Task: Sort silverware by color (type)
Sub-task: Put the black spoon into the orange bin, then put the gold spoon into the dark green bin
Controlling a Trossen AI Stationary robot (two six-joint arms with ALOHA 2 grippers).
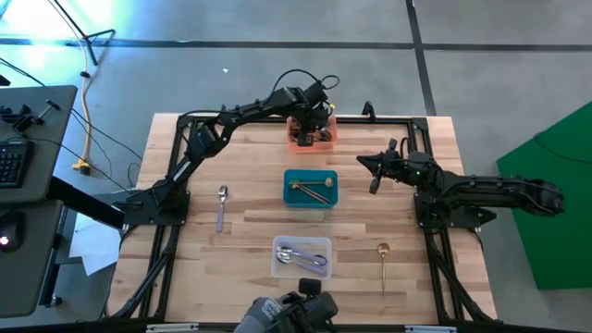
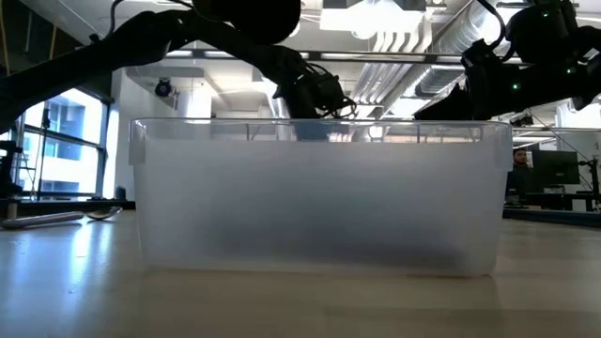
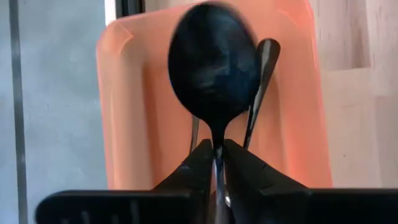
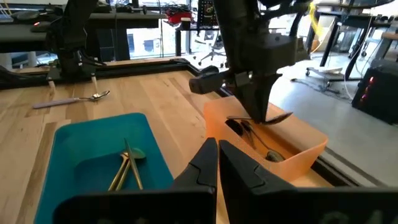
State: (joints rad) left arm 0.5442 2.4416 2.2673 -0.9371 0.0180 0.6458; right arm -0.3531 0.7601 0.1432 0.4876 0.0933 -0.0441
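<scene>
The left gripper [image 1: 311, 118] hangs over the orange bin [image 1: 311, 138] at the top centre of the high view, its fingers [image 3: 193, 171] pinched on the stem of a black spoon [image 3: 213, 65] whose bowl stands above the bin; more dark silverware [image 3: 263, 74] lies in the bin beneath it. The right gripper [image 1: 376, 166] waits right of centre in the high view, its jaws pressed together on nothing, beside the teal bin [image 1: 311, 189]. That bin holds gold pieces [image 1: 314, 190]. In the lower centre, the clear bin [image 1: 302, 257] holds silver pieces [image 1: 303, 258]. A silver spoon [image 1: 222, 205] lies on the table [image 1: 250, 222] at centre left, and a gold spoon [image 1: 383, 262] lies at the lower right.
</scene>
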